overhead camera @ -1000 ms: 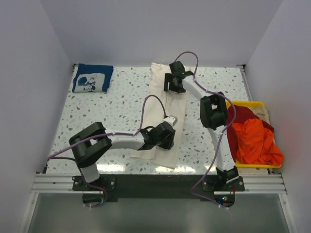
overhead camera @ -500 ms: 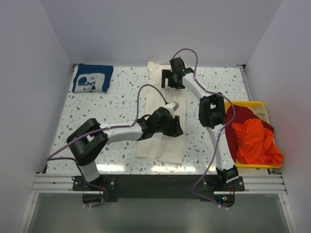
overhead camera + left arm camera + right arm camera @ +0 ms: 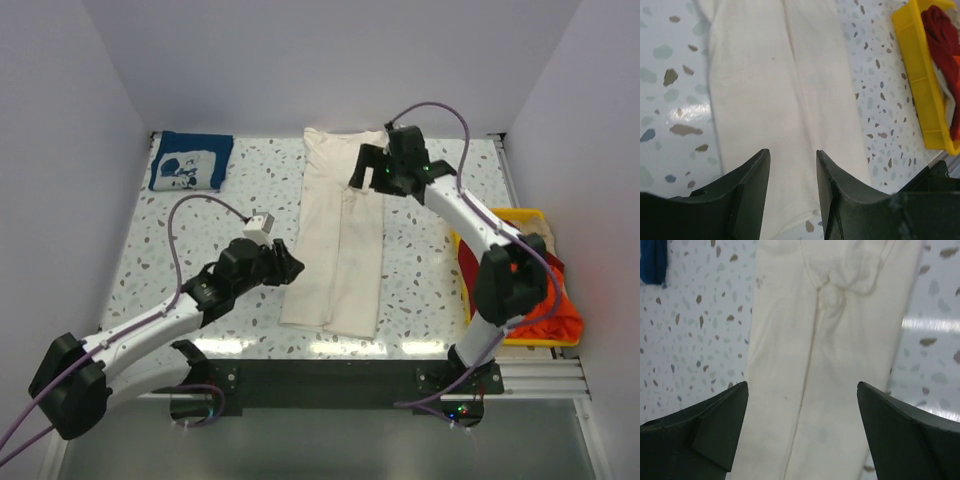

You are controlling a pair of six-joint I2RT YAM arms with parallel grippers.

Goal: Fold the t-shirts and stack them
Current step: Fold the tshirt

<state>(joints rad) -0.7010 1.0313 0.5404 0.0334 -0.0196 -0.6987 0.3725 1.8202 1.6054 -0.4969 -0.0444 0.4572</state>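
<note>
Top external shows the left hand and right hand drawn back, fingers apart and empty, leaving the cream shirt a narrow strip beside the former and under the latter, ready for cross-folding.

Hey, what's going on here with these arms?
The arms are folding t-shirts. The cream t-shirt lies on the table, folded into a long strip. The left gripper is open by its left edge, the right gripper open above its far end. A folded navy t-shirt sits far left; an orange-red t-shirt waits in the yellow bin.
</note>
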